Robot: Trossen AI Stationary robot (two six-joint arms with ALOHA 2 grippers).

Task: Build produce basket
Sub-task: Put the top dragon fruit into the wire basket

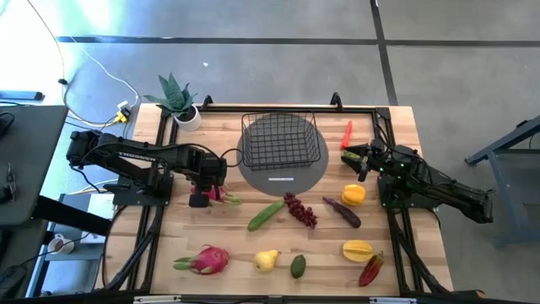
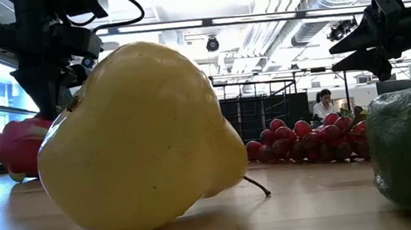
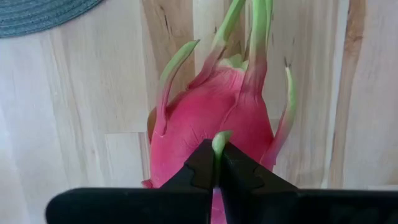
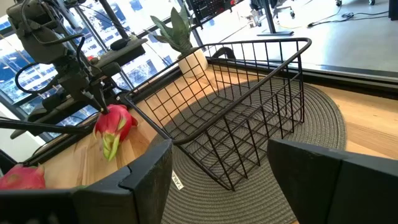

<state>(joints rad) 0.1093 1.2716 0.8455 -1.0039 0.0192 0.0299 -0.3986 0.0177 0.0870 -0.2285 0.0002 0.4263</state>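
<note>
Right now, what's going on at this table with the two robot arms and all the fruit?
The left hand has shut on a green leaf tip of a pink dragon fruit lying on the table, beside the empty basket. The right hand hangs open on the basket's other side, holding nothing. The other produce, such as the pear and grapes, lies spread on the table.

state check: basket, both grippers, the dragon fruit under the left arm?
basket: upright on the grey mat, empty
left gripper: shut on a green leaf tip of the dragon fruit
dragon fruit: lying on the table
right gripper: open, holding nothing, right of the basket
</note>
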